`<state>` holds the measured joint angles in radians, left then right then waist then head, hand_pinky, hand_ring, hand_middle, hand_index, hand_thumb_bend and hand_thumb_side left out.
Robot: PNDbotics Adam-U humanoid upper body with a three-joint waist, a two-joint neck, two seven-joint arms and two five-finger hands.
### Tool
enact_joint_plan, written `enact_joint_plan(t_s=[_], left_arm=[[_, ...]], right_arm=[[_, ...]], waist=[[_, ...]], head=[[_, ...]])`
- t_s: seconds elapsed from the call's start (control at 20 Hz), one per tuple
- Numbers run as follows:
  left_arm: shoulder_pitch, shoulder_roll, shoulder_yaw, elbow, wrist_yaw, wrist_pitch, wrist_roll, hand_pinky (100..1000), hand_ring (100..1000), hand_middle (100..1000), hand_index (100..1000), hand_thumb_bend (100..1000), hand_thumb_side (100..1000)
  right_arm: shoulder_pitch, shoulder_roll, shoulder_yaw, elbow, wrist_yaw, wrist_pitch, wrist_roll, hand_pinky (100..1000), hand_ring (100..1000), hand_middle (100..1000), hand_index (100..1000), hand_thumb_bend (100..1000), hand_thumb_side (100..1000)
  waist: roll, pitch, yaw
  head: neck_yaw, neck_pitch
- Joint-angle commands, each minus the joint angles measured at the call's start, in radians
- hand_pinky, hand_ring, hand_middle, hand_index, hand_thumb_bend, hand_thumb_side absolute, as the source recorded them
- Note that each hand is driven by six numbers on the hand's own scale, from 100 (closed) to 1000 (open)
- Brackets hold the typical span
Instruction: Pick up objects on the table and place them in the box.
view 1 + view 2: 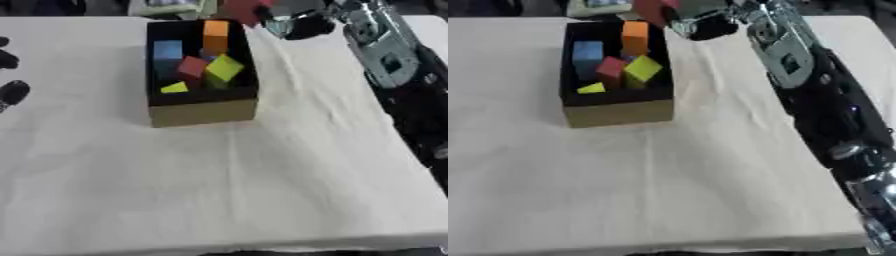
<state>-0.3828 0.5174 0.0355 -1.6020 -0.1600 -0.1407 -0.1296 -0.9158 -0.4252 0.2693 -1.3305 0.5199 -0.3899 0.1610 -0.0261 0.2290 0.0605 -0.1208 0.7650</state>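
Red block (650, 10) in right robot hand (702, 22) beside box (619, 113)

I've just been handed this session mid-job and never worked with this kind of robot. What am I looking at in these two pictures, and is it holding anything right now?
Both pictures come from one stereo camera in the robot's head, looking down at the table: the left eye and the right eye, same moment, nearly the same scene.

The long black and silver limb along the right side is the robot's right arm. Its right hand is at the far edge, just beyond the box, with its fingers curled round a red block.

On the white cloth stands an open cardboard box with a dark inside. In it lie coloured blocks: an orange block, a blue block, a red one and two yellow-green ones.

The dark shapes at the left edge look like the left hand's fingertips, resting idle; I cannot tell their pose.
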Motion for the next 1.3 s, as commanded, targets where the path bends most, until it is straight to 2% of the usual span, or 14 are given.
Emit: enact_joint_plan(t_s=[0.05, 0.3, 0.45, 0.55, 0.65, 0.7, 0.8, 1.05, 1.3], left_arm=[[-0.013, 0.016, 0.009, -0.009, 0.008, 0.0, 0.007, 841, 713, 635, 852, 785, 702], [-0.015, 0.011, 0.008, -0.009, 0.012, 0.0, 0.009, 841, 714, 635, 852, 784, 704], [-0.014, 0.009, 0.008, -0.009, 0.013, 0.0, 0.009, 841, 714, 635, 851, 784, 704], [-0.013, 0.009, 0.01, -0.009, 0.014, 0.001, 0.011, 841, 714, 634, 851, 784, 704], [-0.011, 0.008, 0.011, -0.009, 0.014, 0.001, 0.012, 842, 714, 634, 851, 784, 704], [-0.011, 0.009, 0.012, -0.009, 0.014, 0.001, 0.013, 842, 714, 634, 851, 784, 704], [-0.01, 0.009, 0.013, -0.008, 0.014, 0.001, 0.013, 842, 714, 634, 851, 783, 704], [-0.008, 0.009, 0.016, -0.009, 0.013, 0.002, 0.016, 842, 714, 633, 851, 782, 702], [-0.003, 0.012, 0.022, -0.01, 0.013, 0.002, 0.021, 842, 714, 633, 851, 781, 702]], right_arm=[[-0.033, 0.013, 0.019, -0.004, -0.008, -0.013, 0.038, 616, 557, 561, 807, 100, 122], [-0.046, 0.059, 0.033, 0.055, 0.012, -0.032, 0.068, 620, 570, 589, 850, 100, 157], [-0.047, 0.081, 0.03, 0.095, 0.039, -0.04, 0.077, 643, 637, 703, 925, 156, 234], [-0.046, 0.089, 0.029, 0.109, 0.06, -0.047, 0.081, 651, 655, 725, 938, 182, 263], [-0.044, 0.09, 0.025, 0.11, 0.084, -0.053, 0.075, 702, 770, 827, 987, 304, 353], [-0.043, 0.089, 0.022, 0.106, 0.095, -0.053, 0.066, 711, 784, 839, 994, 332, 369], [-0.041, 0.087, 0.017, 0.096, 0.112, -0.051, 0.041, 769, 863, 923, 1000, 387, 410], [-0.029, 0.08, 0.007, 0.073, 0.111, -0.036, -0.026, 790, 920, 990, 1000, 423, 427], [-0.006, 0.056, -0.007, 0.007, 0.079, -0.019, -0.071, 791, 923, 996, 1000, 435, 427]], waist=[[0.018, -0.016, 0.002], [0.02, -0.016, 0.007], [0.022, -0.016, 0.009], [0.023, -0.016, 0.008], [0.022, -0.016, 0.006], [0.022, -0.016, 0.005], [0.021, -0.015, 0.002], [0.021, -0.015, -0.005], [0.02, -0.014, -0.019]], head=[[-0.007, 0.005], [-0.013, 0.005], [-0.018, 0.005], [-0.018, 0.005], [-0.018, 0.005], [-0.017, 0.005], [-0.016, 0.005], [-0.012, 0.005], [-0.003, 0.005]])
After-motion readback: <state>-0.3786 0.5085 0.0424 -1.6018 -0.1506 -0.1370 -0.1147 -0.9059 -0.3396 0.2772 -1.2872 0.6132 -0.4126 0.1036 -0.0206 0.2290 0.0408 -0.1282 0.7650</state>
